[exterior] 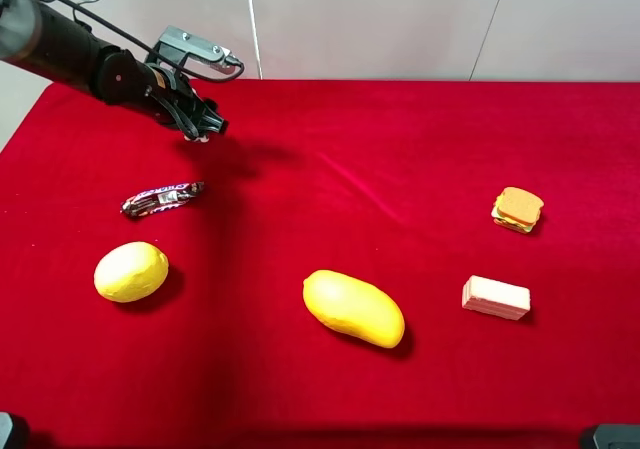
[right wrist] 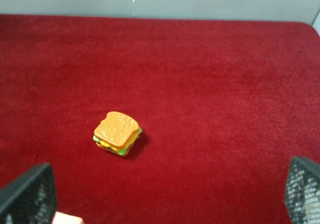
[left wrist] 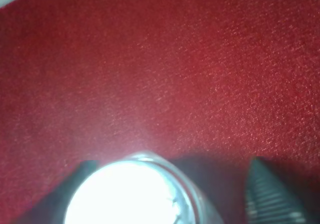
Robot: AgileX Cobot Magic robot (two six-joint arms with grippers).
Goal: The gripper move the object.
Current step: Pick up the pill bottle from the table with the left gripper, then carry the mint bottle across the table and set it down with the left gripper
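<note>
My left gripper [exterior: 203,121], black jaws on a thick black arm, reaches over the back left of the red cloth. The small clear bottle [exterior: 200,137] shows only as a whitish bit under its jaws. In the left wrist view the bottle [left wrist: 130,194] is a bright white round between the jaws of the left gripper [left wrist: 172,196]. It lies against one finger [left wrist: 75,184], with a gap of cloth to the other finger [left wrist: 272,199]. My right gripper [right wrist: 167,204] is open and empty above the cloth, near a toy sandwich.
A dark candy-bar wrapper [exterior: 162,198], a yellow lemon [exterior: 131,271] and a yellow mango [exterior: 353,308] lie on the cloth. A toy sandwich [exterior: 517,209] and a pink wafer block [exterior: 496,297] lie at the right. The wall runs along the table's back edge.
</note>
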